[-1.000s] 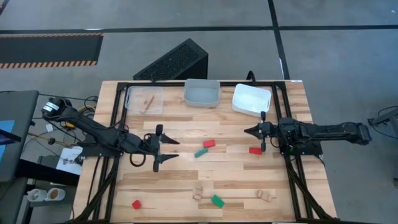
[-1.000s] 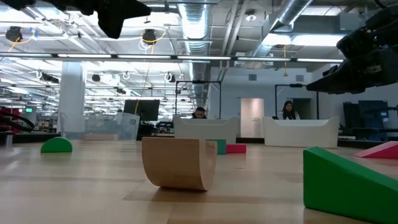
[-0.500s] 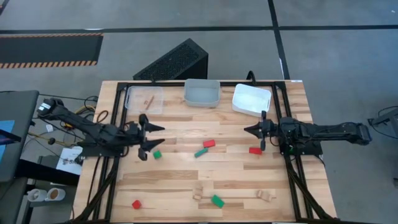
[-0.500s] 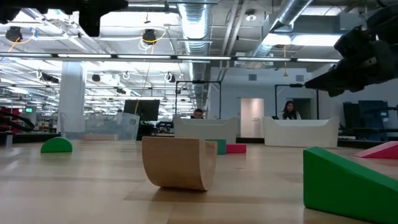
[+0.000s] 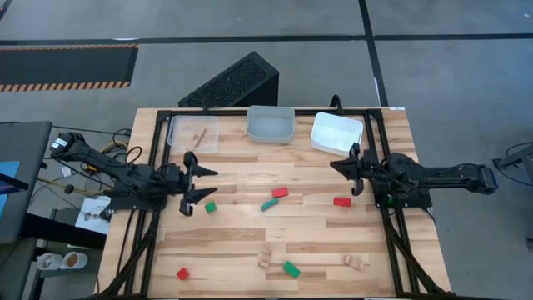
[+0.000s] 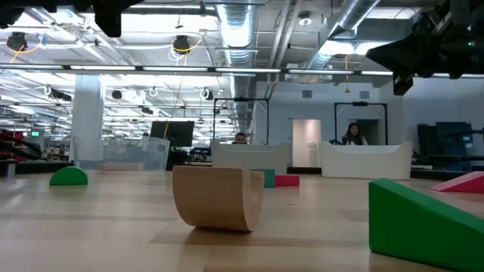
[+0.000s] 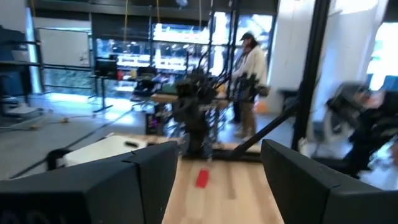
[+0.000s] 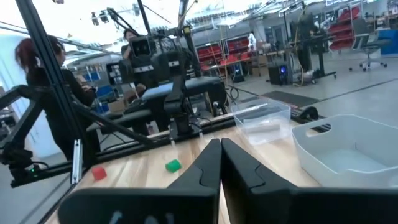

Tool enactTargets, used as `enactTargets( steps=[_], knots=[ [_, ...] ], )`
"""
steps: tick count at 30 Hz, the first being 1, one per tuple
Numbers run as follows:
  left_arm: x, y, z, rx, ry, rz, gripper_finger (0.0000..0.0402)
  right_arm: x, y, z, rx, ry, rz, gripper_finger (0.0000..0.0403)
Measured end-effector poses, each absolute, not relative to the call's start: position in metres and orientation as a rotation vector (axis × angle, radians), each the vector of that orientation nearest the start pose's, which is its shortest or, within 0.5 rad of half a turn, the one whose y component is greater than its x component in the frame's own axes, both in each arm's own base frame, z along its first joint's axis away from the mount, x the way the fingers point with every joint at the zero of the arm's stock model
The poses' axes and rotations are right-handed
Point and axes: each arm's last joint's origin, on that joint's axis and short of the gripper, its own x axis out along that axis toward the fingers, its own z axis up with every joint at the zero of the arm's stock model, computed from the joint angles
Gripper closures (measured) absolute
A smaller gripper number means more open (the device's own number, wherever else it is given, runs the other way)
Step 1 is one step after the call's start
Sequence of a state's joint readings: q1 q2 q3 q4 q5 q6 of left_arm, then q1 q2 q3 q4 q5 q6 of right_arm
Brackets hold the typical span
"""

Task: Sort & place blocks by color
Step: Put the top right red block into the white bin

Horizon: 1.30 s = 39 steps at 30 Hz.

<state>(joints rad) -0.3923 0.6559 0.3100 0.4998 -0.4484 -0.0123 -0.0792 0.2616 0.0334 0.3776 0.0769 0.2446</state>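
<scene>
My left hand (image 5: 195,182) hovers open left of a green block (image 5: 211,207); my right hand (image 5: 352,166), closed and empty, hovers near a red block (image 5: 341,201).

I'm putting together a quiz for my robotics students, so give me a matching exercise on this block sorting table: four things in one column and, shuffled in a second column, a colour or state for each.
Column one:
1. left pincer
2. right pincer
3. clear tray at the table's far left
4. small block beside the left pincer

Column two:
A. shut
B. green
C. open
D. holds a light wood piece

Pairs: 1-C, 2-A, 3-D, 4-B
</scene>
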Motion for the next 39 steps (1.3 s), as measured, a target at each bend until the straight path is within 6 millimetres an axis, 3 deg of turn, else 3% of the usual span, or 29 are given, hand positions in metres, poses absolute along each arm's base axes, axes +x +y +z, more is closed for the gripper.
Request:
enactTargets(
  steps=[10, 16, 26, 32, 36, 39],
  knots=[
    [0.147, -0.047, 0.244, -0.038, -0.109, 0.076, 0.0182, 0.131, -0.005, 0.206, 0.242, -0.009, -0.079, 0.0308],
    [0.148, -0.042, 0.244, -0.008, -0.108, 0.143, 0.0182, 0.151, -0.006, 0.2, 0.166, 0.332, -0.222, 0.0272],
    [0.15, -0.039, 0.239, -0.038, -0.067, 0.127, 0.0182, 0.199, -0.004, 0.193, 0.117, 0.564, -0.179, 0.0225],
    [0.15, -0.039, 0.236, -0.092, -0.037, 0.126, 0.0182, 0.215, 0.003, 0.185, 0.094, 0.792, -0.125, 0.0188],
    [0.15, -0.039, 0.236, -0.104, -0.039, 0.126, 0.0182, 0.216, 0.009, 0.192, 0.067, 0.94, -0.117, 0.018],
    [0.15, -0.039, 0.236, -0.106, -0.043, 0.126, 0.0182, 0.219, 0.017, 0.208, 0.086, 0.959, -0.115, 0.0185]
  ],
)
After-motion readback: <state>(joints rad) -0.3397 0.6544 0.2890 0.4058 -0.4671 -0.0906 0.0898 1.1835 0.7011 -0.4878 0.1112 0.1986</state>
